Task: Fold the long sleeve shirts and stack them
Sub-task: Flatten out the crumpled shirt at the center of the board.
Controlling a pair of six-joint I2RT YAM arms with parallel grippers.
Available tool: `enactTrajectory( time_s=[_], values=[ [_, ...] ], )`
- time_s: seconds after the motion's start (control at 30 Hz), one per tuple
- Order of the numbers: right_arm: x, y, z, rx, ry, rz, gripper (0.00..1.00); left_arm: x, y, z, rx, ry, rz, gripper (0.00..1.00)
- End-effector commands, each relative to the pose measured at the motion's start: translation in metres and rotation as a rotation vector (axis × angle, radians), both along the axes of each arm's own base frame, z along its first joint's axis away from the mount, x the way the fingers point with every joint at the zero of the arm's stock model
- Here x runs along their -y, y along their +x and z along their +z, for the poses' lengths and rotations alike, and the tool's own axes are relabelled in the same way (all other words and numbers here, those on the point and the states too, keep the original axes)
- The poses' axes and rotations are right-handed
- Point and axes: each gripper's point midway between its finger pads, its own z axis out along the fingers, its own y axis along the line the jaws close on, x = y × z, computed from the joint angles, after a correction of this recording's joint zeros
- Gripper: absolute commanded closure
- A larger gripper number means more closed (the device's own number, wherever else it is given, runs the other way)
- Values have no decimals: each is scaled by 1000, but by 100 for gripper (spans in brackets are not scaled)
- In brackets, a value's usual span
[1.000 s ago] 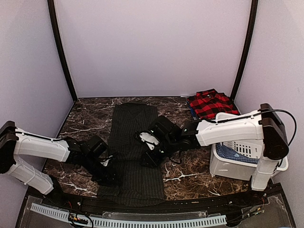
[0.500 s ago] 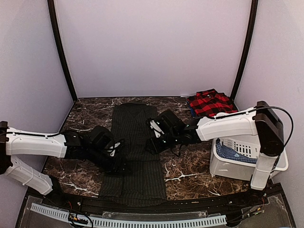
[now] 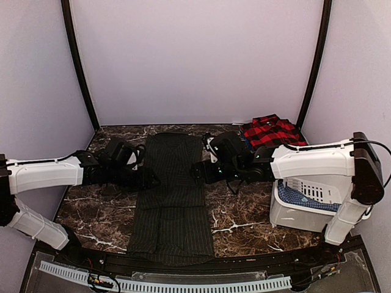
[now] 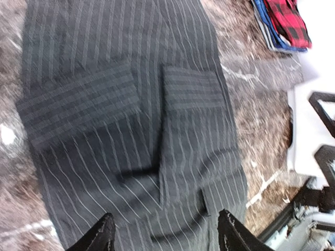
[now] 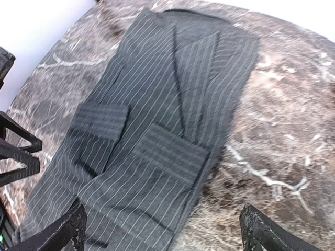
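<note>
Charcoal pinstriped shirt (image 3: 174,195) lay flat along tabletop (image 3: 244,213), sleeves folded in, between left end effector (image 3: 148,179) and right end effector (image 3: 197,171), both spread apart and empty; judged light and limp, best pinched at the near hem corners.

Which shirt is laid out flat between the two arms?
The dark charcoal pinstriped shirt, spread out lengthwise in the middle; the red-and-black plaid shirt sits folded small at the far right.

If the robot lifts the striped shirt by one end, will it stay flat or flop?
Probably flop: the striped shirt is thin cloth lying flat with folded sleeves. Likely light, and it may slide on the smooth table.
</note>
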Motion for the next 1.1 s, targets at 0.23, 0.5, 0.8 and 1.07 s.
enactTrajectory(
  time_s=[0.23, 0.5, 0.8, 1.07],
  values=[
    [19, 24, 24, 117, 36, -115, 1, -31, 60, -7, 111, 31, 192, 34],
    [-5, 15, 20, 75, 33, 23, 8, -59, 77, -29, 83, 141, 288, 34],
    [-11, 14, 13, 71, 0, 68, 14, -69, 88, -54, 22, 127, 320, 35],
    [-25, 10, -8, 14, -25, 130, 20, -59, 97, -71, -32, 96, 310, 43]
  ],
)
